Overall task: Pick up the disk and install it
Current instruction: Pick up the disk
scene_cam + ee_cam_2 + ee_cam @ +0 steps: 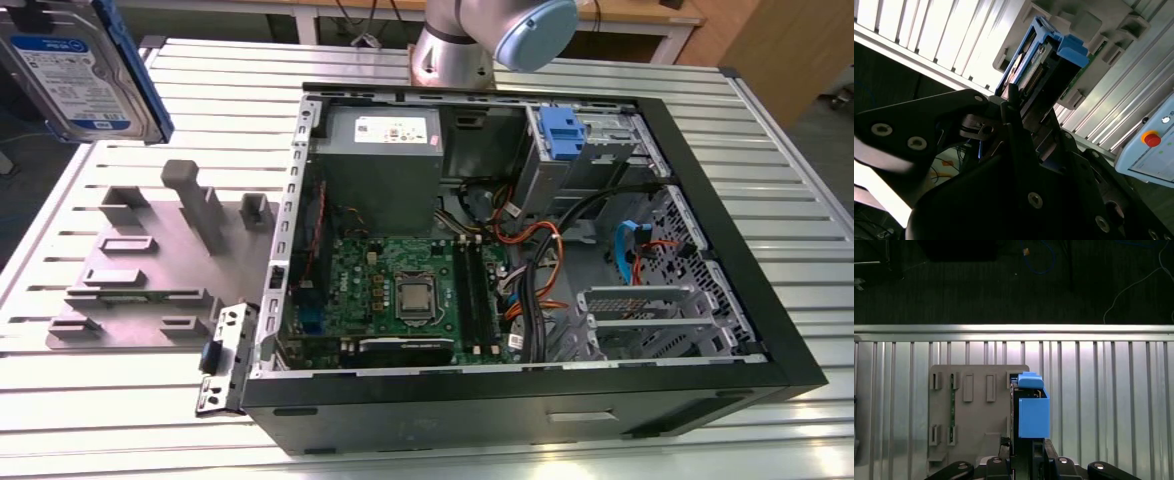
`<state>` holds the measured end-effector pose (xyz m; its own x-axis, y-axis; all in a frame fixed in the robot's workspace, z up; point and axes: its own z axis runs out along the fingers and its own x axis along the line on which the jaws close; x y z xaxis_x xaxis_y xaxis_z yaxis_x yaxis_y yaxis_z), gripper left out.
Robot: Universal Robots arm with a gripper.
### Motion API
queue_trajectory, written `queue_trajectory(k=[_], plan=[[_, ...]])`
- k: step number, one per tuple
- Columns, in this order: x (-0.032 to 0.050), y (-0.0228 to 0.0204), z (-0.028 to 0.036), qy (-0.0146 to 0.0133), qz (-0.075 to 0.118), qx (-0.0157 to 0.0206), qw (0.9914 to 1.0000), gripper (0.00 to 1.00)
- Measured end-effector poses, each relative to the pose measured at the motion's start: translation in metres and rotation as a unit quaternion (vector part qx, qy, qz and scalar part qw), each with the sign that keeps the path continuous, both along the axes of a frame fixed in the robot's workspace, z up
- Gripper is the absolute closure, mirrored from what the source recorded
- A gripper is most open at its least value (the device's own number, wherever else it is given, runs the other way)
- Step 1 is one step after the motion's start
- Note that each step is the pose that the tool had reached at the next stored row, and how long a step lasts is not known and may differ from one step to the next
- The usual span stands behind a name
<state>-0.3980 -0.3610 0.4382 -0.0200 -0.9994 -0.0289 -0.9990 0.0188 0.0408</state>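
On the slatted metal table [134, 420], one gripper [1026, 447] pinches one disk [67, 75] near one grey fixture [147, 270].

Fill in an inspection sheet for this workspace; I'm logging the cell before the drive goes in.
Surface: slatted metal table carrying an open computer case.
Job's things: the disk is held in the air over the grey fixture, outside the case.
Clutter: a metal bracket beside the case.
Gripper: gripper shut on the disk.
Cables: orange, black and blue leads inside the case.
Surroundings: a panel with a red button.
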Motion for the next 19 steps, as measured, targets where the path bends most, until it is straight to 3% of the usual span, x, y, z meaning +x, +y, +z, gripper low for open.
queue_trajectory(k=[6, 19], plan=[[0.0000, 0.0000, 0.0015, 0.0002, 0.000, -0.0001, 1.00000, 0.65], [0.0000, 0.0000, 0.0122, 0.0001, 0.000, -0.0001, 1.00000, 0.65]])
